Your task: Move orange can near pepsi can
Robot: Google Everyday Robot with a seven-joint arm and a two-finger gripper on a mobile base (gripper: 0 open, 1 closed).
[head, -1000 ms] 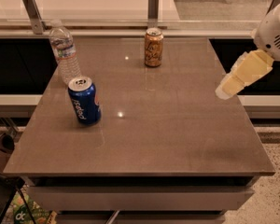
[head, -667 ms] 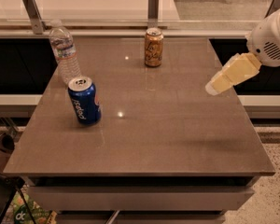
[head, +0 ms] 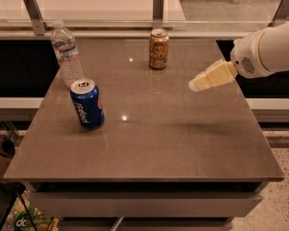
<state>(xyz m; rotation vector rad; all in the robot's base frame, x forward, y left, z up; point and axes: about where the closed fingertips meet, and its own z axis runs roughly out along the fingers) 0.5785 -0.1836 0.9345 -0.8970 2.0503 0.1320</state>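
Note:
The orange can [head: 158, 49] stands upright near the table's far edge, at the middle. The pepsi can [head: 87, 104] stands at the left, blue with white lettering and a silver top. My gripper [head: 195, 85] reaches in from the right on a white arm, hanging above the table, to the right of the orange can and nearer to me. It holds nothing and is well apart from both cans.
A clear plastic water bottle [head: 67, 54] stands just behind the pepsi can at the far left. The grey table [head: 183, 143] has a glass barrier with metal posts [head: 158, 6] along its far edge. Dark gaps lie at both sides.
The arm and gripper have moved left and inward over the table, toward the orange can. The cans and the bottle have not moved.

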